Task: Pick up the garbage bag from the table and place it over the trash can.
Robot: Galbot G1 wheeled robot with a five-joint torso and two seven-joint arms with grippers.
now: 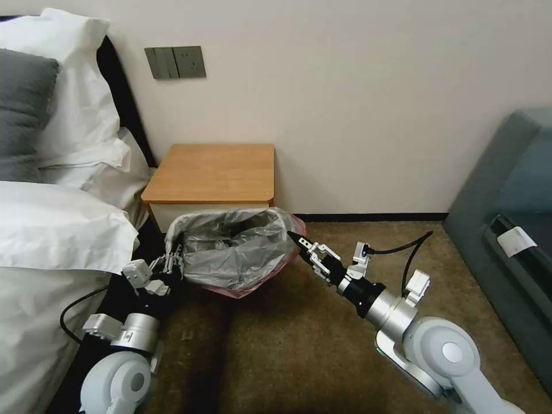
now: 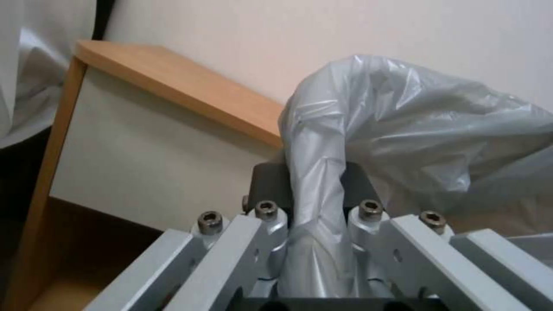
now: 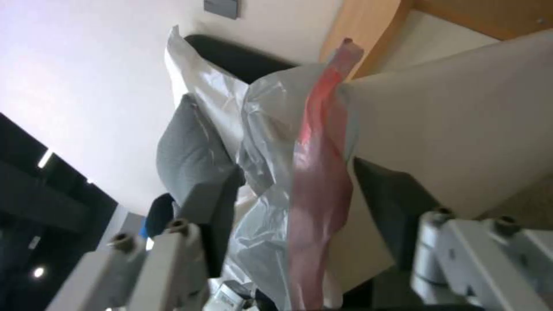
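The garbage bag (image 1: 236, 247), crinkled grey plastic with a pink rim, is spread open just in front of the table (image 1: 214, 171). It drapes over the trash can, whose beige wall (image 3: 461, 129) appears in the right wrist view. My left gripper (image 1: 172, 260) is at the bag's left edge, shut on a bunched strip of the garbage bag (image 2: 322, 172). My right gripper (image 1: 298, 238) is at the bag's right edge, where the grey and pink plastic (image 3: 311, 172) hangs loosely in the wide gap between its spread fingers (image 3: 213, 203).
A bed with white bedding (image 1: 52, 230) and pillows lies close on the left. A grey sofa (image 1: 512, 218) stands at the right. The wall (image 1: 356, 103) is right behind the table. Brown carpet (image 1: 276, 345) lies open between my arms.
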